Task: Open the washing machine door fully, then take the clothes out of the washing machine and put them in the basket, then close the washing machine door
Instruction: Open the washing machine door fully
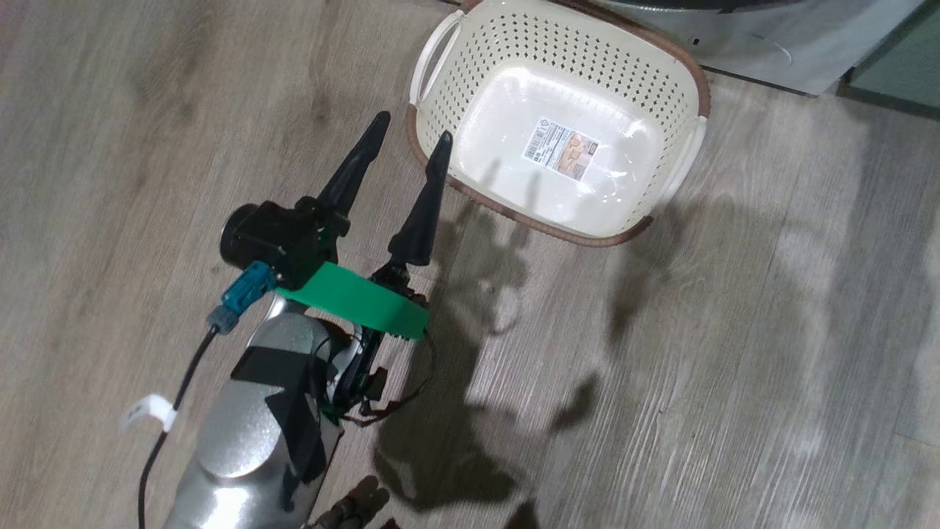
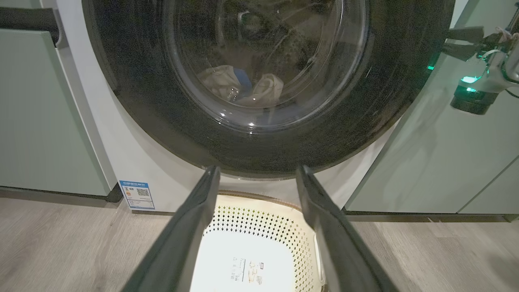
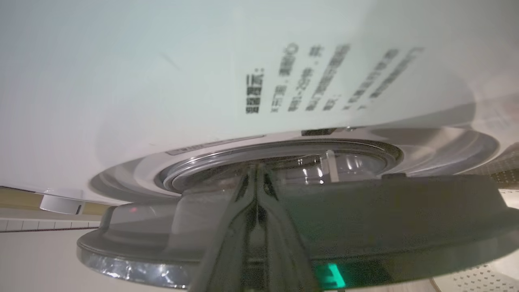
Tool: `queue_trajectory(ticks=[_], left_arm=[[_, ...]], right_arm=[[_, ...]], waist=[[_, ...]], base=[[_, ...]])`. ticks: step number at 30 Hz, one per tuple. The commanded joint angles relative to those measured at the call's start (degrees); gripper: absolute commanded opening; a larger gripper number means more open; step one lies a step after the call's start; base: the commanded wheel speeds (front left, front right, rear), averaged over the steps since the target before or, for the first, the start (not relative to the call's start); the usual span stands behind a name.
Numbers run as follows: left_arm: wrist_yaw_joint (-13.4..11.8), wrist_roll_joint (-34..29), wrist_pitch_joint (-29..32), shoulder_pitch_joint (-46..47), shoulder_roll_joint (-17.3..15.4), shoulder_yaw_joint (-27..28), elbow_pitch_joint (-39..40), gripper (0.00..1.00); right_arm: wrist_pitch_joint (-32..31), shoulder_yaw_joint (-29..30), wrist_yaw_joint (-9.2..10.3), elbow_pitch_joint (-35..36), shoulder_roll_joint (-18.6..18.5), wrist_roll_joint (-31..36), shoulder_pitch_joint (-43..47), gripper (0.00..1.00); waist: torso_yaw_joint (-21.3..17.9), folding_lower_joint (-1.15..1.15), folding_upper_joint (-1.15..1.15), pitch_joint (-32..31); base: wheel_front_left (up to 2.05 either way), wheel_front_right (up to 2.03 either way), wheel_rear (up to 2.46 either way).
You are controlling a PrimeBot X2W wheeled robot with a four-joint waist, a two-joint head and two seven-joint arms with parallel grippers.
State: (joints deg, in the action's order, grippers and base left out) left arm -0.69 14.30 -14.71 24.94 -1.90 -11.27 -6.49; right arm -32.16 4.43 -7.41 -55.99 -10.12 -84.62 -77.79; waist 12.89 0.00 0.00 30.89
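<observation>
None of the three steps looks finished to me. From the head view, the basket (image 1: 543, 51) sits empty on the grey wood-grain floor (image 1: 734, 367), just in front of the machine (image 1: 742, 48), whose lower front shows at the top edge. My left claw (image 1: 413, 126) hangs beside the basket's near rim, fingers spread wide with nothing between them. From the left wrist, the door (image 2: 154, 121) covers the drum mouth, ajar at most. The clothes (image 2: 243, 87) lie in a pale heap with a blue patch behind the glass, so unloading has not begun. Pale green cabinets (image 2: 40, 113) flank the machine, a blue sticker (image 2: 137, 194) sits low on its front, and my right claw (image 2: 445, 42) points at the door's right edge. From the right wrist, that claw's fingers are pressed together with nothing pinched, tips at the door's rim; I cannot tell whether they touch it or hook behind it. I judge the job barely started: swing the door wide, move the clothes, close up.
</observation>
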Motion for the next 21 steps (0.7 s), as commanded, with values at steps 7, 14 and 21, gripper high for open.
queue_trajectory(ticks=[7,14,21], left_arm=[[-0.5,0.0,-0.3,0.0,-1.0,2.1,1.6,1.00],[-0.8,-0.3,-0.3,-0.6,-1.0,2.0,1.7,1.00],[-0.8,-0.6,-0.3,-1.6,-1.0,2.2,1.4,1.00]], right_arm=[[-4.0,-1.8,-0.08,4.9,2.6,-0.5,4.0,0.00],[-7.2,-2.0,-0.08,9.6,3.8,-2.2,9.1,0.00],[-10.9,-2.8,-0.08,15.8,5.3,-4.3,15.1,0.00]], waist=[[-0.6,0.00,0.00,-1.2],[-1.3,0.00,0.00,-2.2],[-2.1,0.00,0.00,-3.6]], base=[[0.00,0.00,0.00],[0.00,0.00,0.00],[0.00,0.00,0.00]])
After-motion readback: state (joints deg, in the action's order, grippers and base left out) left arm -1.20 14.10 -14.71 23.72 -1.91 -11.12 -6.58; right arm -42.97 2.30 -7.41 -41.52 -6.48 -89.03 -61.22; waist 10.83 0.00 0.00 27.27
